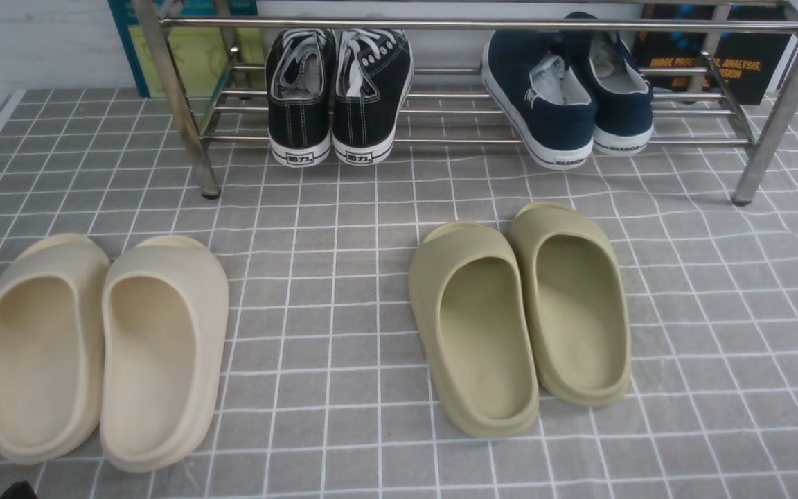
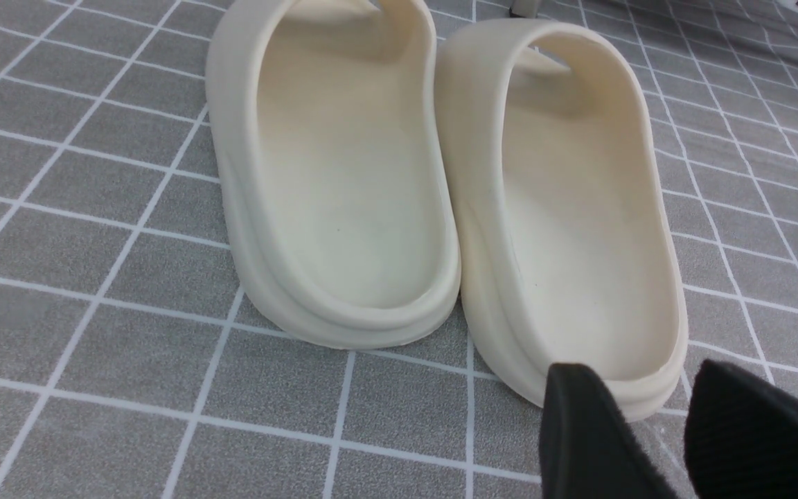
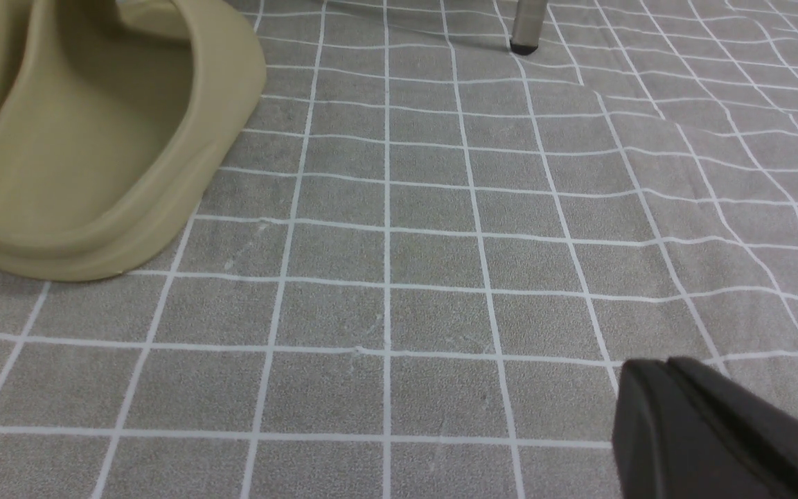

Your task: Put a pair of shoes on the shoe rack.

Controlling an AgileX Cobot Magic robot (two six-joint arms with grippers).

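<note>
The pair of navy slip-on shoes, one (image 1: 544,104) and the other (image 1: 617,90), rests on the lower bars of the silver shoe rack (image 1: 482,24) at its right side, heels toward me. The left one is tilted and leans against the right one. My left gripper (image 2: 645,388) is open and empty, low over the mat just behind the heel of a cream slipper (image 2: 565,208). My right gripper (image 3: 662,367) is shut and empty, low over the bare mat to the right of the olive slippers (image 3: 94,138). Neither gripper is near the navy shoes.
Black lace-up sneakers (image 1: 337,90) stand on the rack's left part. Cream slippers (image 1: 104,346) lie front left and olive slippers (image 1: 520,312) front centre on the grey checked mat (image 1: 343,277). A rack leg (image 3: 527,28) stands ahead of the right gripper.
</note>
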